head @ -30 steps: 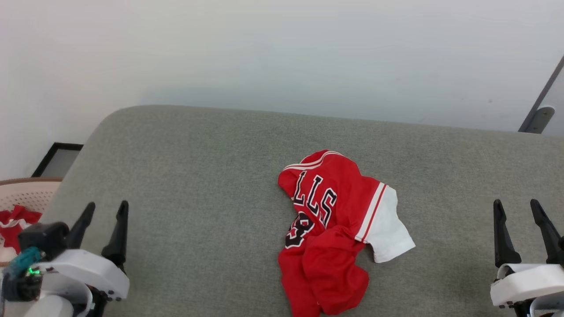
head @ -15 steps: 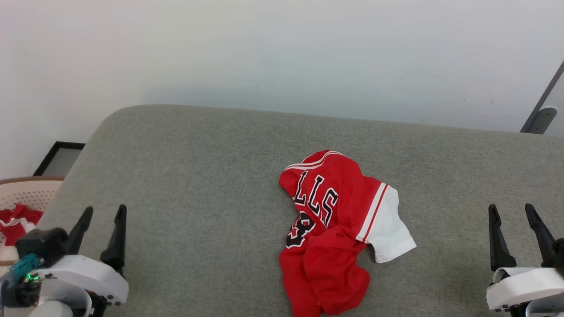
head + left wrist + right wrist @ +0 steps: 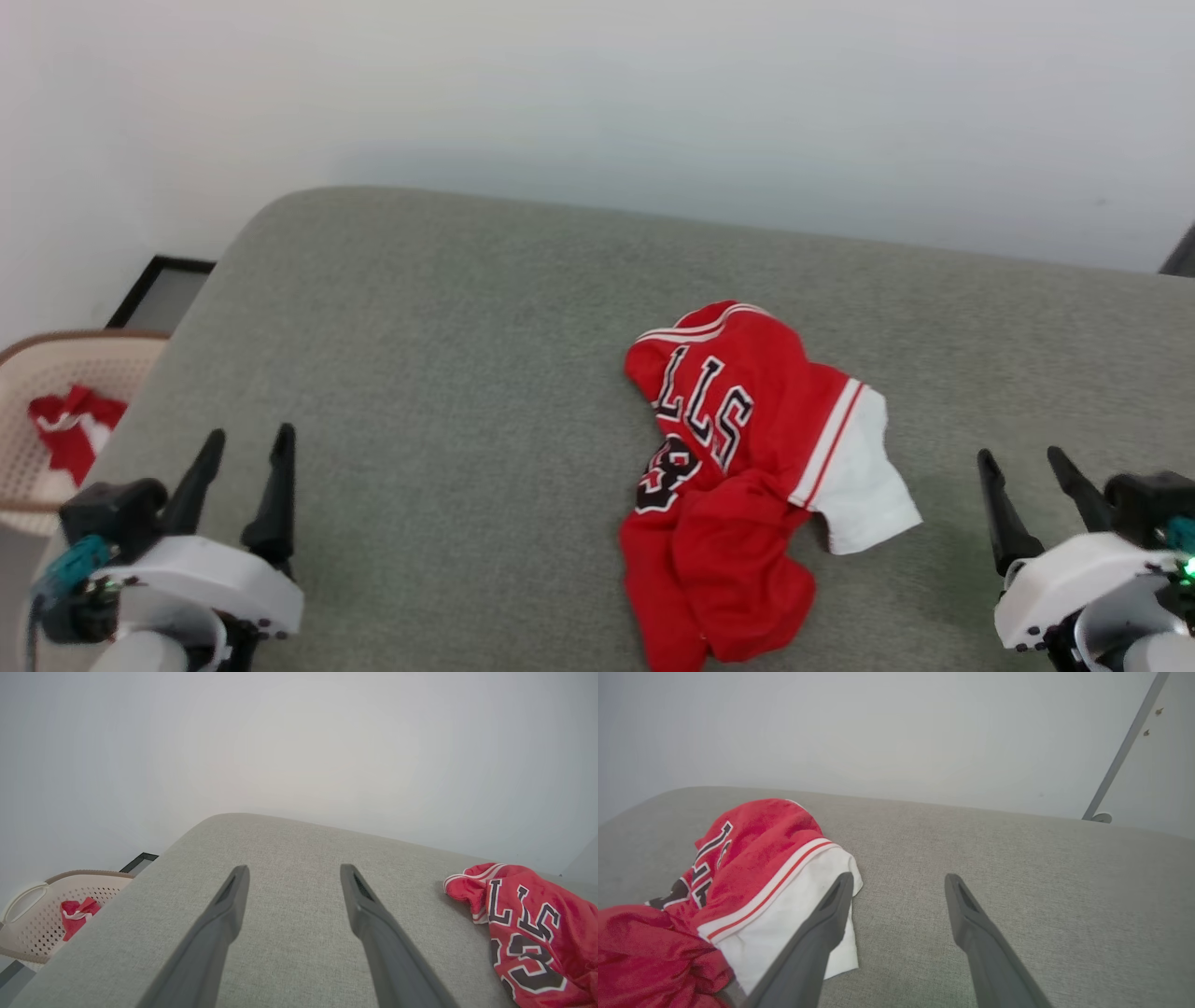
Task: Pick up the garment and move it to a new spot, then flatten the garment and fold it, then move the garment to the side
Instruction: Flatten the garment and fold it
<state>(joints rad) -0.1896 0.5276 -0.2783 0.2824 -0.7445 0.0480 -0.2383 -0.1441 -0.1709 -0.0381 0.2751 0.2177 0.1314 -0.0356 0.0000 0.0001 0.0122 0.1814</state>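
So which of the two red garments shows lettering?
The garment crumpled on the grey cushion: black letters, one white sleeve. The other red one sits in the basket, no lettering visible.

- The garment (image 3: 738, 485): red, with a white sleeve, red-and-white striped trim and black letters outlined in white.
- The cushion (image 3: 448, 373): grey-green, finely flecked weave.
- The basket (image 3: 37, 378): cream, dotted with small holes, brown rim.
- The cloth (image 3: 70, 429) in it: red and white.
- The left gripper (image 3: 250, 432) and right gripper (image 3: 1019, 454): dark fingers, white housings.
- The wall (image 3: 597, 93): plain pale white.
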